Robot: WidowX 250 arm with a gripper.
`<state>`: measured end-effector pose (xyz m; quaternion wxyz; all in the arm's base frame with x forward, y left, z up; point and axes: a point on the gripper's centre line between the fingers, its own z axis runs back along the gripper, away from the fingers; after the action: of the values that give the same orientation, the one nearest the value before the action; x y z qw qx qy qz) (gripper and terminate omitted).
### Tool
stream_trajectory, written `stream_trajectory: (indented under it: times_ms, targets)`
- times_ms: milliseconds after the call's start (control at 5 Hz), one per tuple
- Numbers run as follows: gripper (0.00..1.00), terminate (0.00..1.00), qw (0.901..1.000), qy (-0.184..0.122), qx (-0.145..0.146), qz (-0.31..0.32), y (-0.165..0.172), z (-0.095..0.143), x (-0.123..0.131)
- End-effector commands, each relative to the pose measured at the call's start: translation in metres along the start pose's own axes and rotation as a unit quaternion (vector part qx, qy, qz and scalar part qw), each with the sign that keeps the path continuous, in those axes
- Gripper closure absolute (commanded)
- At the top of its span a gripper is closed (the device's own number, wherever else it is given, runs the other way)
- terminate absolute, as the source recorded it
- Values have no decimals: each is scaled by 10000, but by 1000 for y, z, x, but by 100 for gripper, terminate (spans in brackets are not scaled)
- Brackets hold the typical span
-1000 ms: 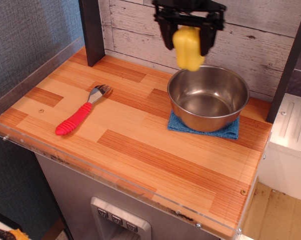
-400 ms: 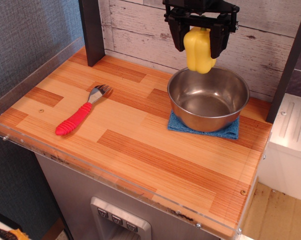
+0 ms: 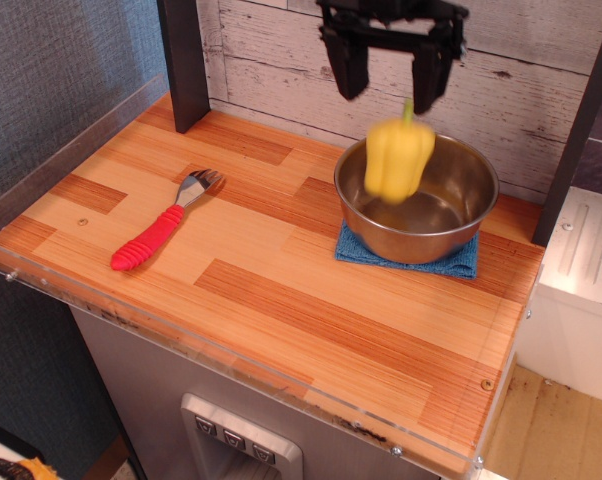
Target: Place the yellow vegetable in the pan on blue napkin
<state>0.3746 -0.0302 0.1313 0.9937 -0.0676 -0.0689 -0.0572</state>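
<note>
we see a red-handled fork [image 3: 161, 228] lying on the left of the wooden counter [image 3: 281, 300] — its metal tines pointing toward the back right; behind stands a whitewashed plank wall [image 3: 271, 60] and a dark post [image 3: 184, 60].

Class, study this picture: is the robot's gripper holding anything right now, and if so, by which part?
Nothing is held. The black gripper is open, and the blurred glossy yellow toy pepper is below its fingers, apart from them, over the round shiny steel bowl.

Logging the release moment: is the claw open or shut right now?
Open. The claw has its fingers spread with nothing between them, and the yellow pepper, blurred, is below it, over the pan.
</note>
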Motion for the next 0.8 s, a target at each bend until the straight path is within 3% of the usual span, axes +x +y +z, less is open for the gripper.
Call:
stream_trajectory:
  times_ms: [0, 200, 400, 600]
  targets:
    - [0, 0, 9989, -401, 204, -108, 17, 55, -6]
    - [0, 0, 9962, -619, 368, 489, 62, 79, -21]
    - [0, 0, 9963, -535, 420, 517, 84, 79, -35]
    - [0, 0, 9973, -339, 469, 462, 80, 65, -55]
